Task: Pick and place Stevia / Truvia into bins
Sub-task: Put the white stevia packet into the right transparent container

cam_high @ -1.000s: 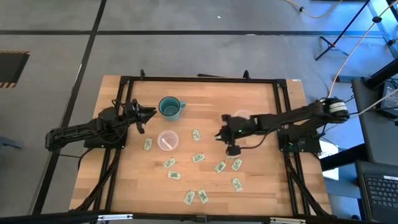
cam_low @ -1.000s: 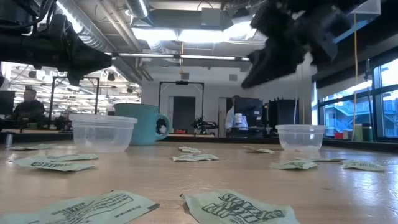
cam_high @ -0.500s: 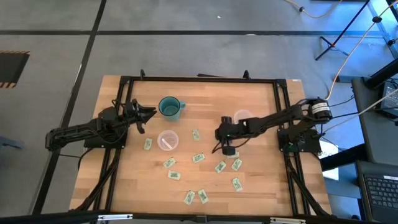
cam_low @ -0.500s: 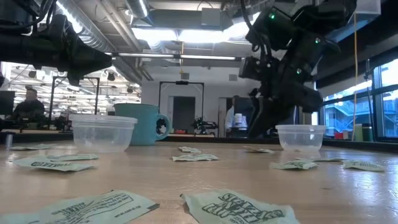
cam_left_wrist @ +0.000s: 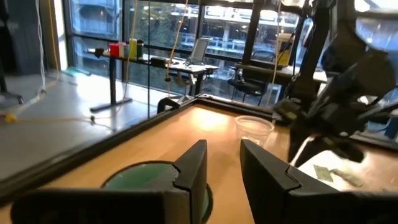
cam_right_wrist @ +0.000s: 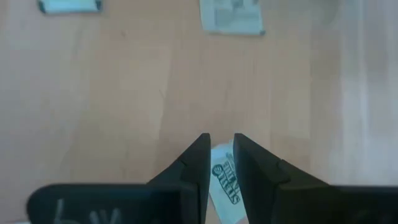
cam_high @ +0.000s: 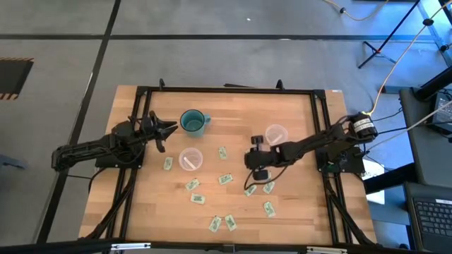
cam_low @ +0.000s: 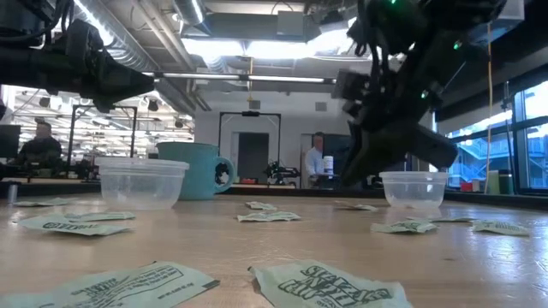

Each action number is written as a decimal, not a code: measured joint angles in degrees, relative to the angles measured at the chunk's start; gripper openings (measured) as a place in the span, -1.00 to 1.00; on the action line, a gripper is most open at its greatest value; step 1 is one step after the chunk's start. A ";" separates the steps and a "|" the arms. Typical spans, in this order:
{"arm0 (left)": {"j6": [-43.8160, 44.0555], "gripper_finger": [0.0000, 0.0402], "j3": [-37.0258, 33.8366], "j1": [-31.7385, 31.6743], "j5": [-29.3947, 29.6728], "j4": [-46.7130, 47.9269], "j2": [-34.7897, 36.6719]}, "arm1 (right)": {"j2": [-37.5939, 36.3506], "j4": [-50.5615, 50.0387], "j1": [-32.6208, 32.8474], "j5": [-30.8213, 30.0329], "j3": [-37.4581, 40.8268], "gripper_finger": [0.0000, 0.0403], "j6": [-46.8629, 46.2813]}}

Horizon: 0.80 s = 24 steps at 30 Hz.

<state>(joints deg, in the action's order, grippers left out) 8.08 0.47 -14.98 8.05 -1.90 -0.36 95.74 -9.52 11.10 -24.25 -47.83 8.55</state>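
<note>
- The right hand (cam_high: 253, 178) is held low over the surface (cam_high: 296, 204), angled down, fingers (cam_right_wrist: 194, 163) only narrowly parted with a Stevia sachet (cam_right_wrist: 225, 180) showing in the gap; a grip is not confirmed.
- That pose appears chosen for pinching a flat packet off the wood.
- The nearer bin (cam_high: 275, 133) is found just beyond the arm; the other bin (cam_high: 191, 159) sits mid-surface.
- Loose sachets (cam_high: 268, 209) are scattered close by; neighbours could be nudged.
- The left hand (cam_high: 164, 130) is parked beside the teal mug (cam_high: 192, 122), fingers slightly apart, empty.
</note>
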 joint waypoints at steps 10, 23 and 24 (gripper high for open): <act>-0.85 -0.55 0.00 -0.01 -0.05 -0.01 0.01 | 2.96 -0.36 1.11 -1.79 -0.12 -0.63 -3.86; -0.86 -0.55 0.00 0.00 -0.11 0.01 0.00 | 6.51 0.20 0.01 -2.53 -0.09 -0.63 -7.03; -0.85 -0.55 0.00 0.00 -0.09 -0.01 0.02 | 6.87 0.36 -0.13 -3.02 -0.13 -0.63 -7.05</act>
<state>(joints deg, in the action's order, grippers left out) 7.23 0.47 -14.98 7.97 -1.91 -0.34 102.62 -9.15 10.97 -27.27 -47.96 1.50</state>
